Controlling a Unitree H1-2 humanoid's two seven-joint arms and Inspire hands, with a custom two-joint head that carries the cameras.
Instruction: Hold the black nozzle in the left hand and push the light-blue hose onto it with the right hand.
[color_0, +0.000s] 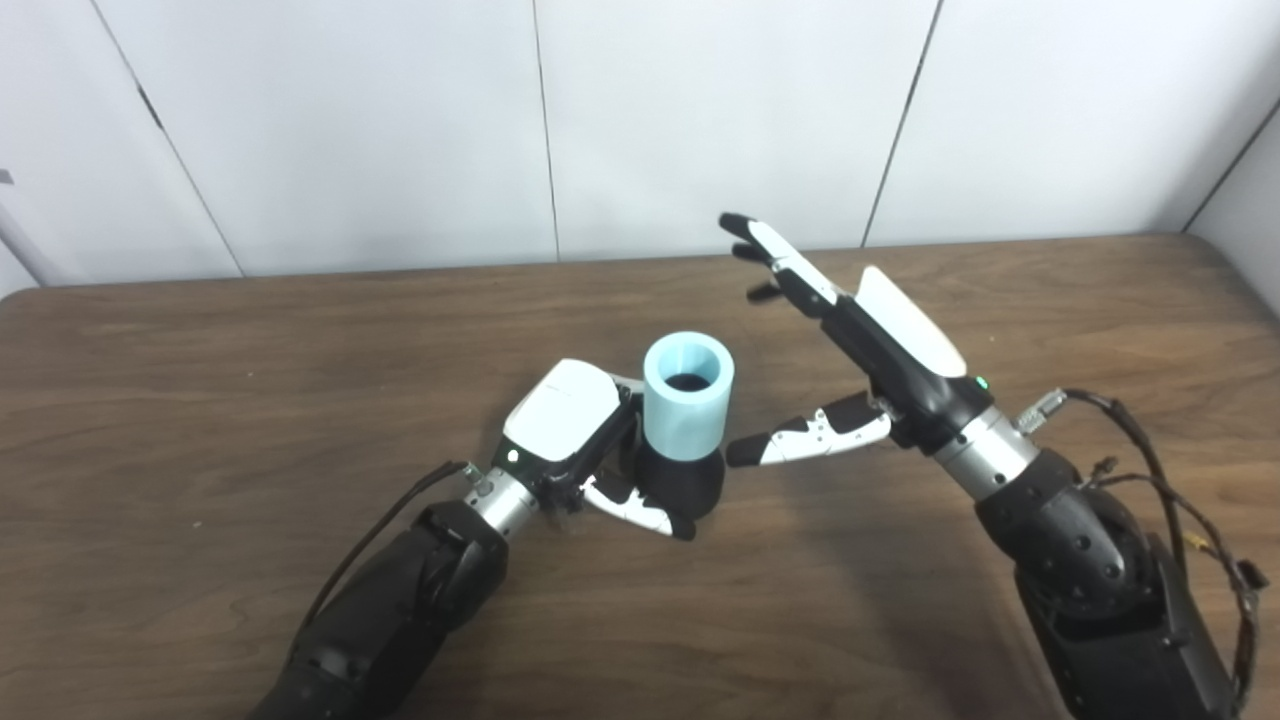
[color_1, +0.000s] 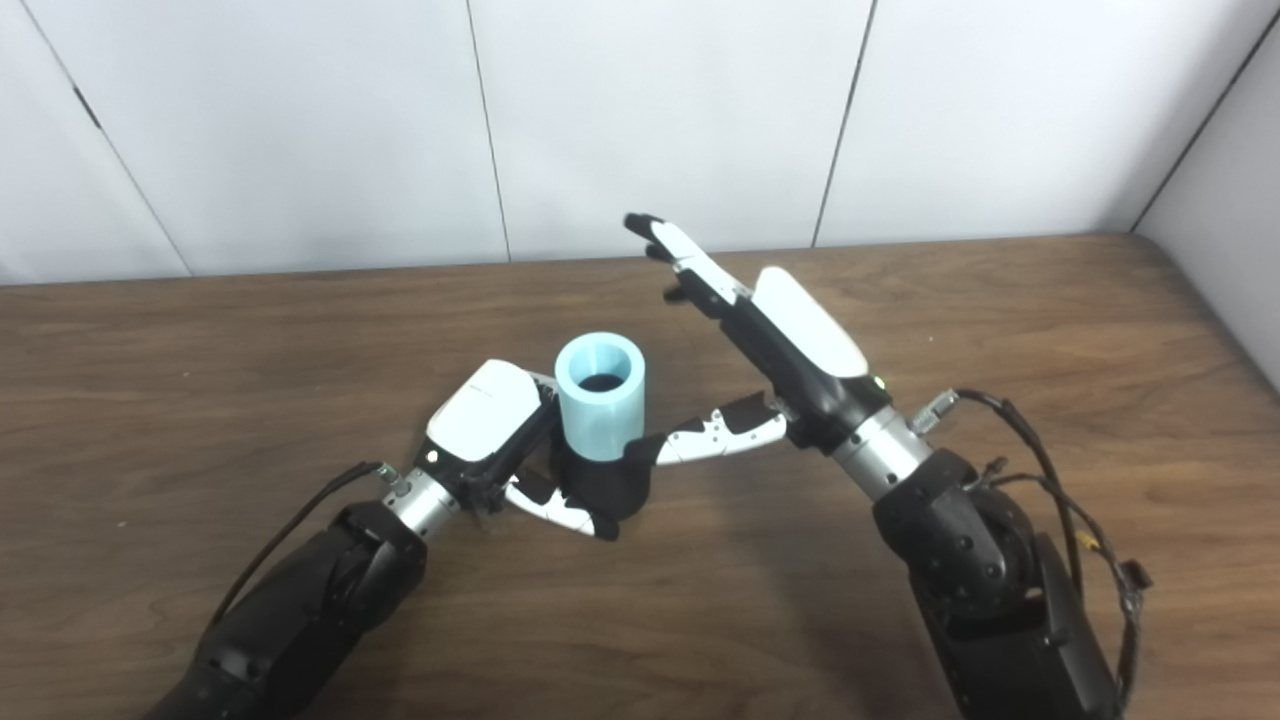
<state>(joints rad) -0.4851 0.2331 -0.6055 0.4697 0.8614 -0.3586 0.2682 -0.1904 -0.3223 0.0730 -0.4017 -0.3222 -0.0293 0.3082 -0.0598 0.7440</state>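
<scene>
Left hand (color_0: 565, 425) wrapped round the black nozzle (color_0: 684, 481) mid tabletop (color_0: 200, 400), w/ light-blue hose (color_0: 686, 395) sitting upright on it. Right hand (color_0: 860, 335) spread open, holding nothing, just beside hose.

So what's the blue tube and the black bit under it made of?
The light-blue hose looks like matte plastic or stiff rubber: thick wall, even colour, no shine. The black nozzle seems dull black plastic, though the left hand hides part of it.
</scene>
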